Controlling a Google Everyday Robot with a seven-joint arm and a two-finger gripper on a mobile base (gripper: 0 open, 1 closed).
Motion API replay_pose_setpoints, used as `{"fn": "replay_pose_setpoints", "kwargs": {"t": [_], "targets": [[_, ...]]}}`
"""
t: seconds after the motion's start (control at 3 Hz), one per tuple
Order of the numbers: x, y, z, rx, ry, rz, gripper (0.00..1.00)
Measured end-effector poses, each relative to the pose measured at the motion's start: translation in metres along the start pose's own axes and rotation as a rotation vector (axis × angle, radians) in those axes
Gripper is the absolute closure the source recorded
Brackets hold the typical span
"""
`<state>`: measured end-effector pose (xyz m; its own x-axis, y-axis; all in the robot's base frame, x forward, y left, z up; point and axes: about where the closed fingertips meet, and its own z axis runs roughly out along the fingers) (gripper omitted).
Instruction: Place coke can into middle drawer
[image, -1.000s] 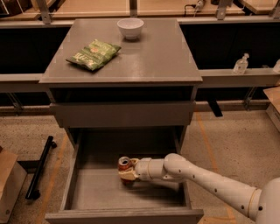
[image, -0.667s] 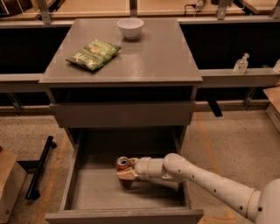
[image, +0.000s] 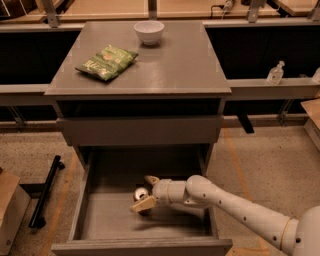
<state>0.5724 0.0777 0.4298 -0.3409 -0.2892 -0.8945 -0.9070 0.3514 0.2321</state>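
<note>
The coke can (image: 142, 193) is beside the open end effector (image: 140, 194) low inside the open middle drawer (image: 107, 220), beneath the front edge of the bench (image: 175, 65). It seems set down. Only withdrawal is judged to remain.

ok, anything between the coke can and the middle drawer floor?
Nothing visible. The hand is inside the open middle drawer, open at the coke can, low over bare drawer floor.

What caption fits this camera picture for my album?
The robot's white hand is at the small red soda can inside the open matte-grey drawer.
</note>
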Motion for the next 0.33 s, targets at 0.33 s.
{"fn": "replay_pose_setpoints", "kwargs": {"t": [0.33], "targets": [[0.0,0.0001,0.0001,0.0,0.0,0.0,0.0]]}}
